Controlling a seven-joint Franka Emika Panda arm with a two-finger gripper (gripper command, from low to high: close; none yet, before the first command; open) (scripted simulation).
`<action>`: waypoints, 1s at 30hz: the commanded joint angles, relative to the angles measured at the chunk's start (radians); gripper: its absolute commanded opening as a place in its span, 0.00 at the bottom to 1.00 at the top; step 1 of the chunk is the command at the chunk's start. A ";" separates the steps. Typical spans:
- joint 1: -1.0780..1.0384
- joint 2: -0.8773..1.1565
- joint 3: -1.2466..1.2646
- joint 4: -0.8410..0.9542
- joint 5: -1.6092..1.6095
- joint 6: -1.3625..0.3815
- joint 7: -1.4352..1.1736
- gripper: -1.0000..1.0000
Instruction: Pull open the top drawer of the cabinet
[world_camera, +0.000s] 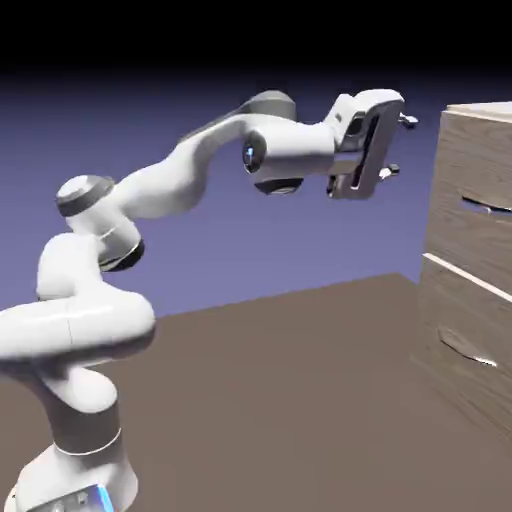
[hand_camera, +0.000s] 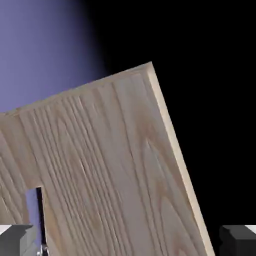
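The cabinet (world_camera: 462, 262) of pale wood grain stands at the right edge of the exterior view. Its top drawer (world_camera: 478, 170) looks flush with the front and carries a thin silvery handle (world_camera: 487, 207). My gripper (world_camera: 400, 146) hangs open in the air left of the cabinet, level with its upper edge and a short gap away from the drawer front, touching nothing. In the hand view the top drawer (hand_camera: 115, 165) fills about half the frame, tilted, with the handle (hand_camera: 39, 220) at the lower left. The grey fingertips (hand_camera: 17, 241) sit wide apart at the bottom corners.
A lower drawer front (world_camera: 455, 320) with a like handle (world_camera: 468, 350) sits under the top one. The brown table (world_camera: 280, 400) stretches between the arm's base and the cabinet. The white arm (world_camera: 150, 190) arches from the lower left.
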 joint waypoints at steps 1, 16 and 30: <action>-0.030 -0.016 0.020 0.010 0.044 -0.013 -0.042 0.50; -0.337 -0.110 0.158 0.267 0.342 -0.022 -0.299 0.00; -0.050 -0.147 0.117 -0.204 0.286 -0.207 -0.335 0.00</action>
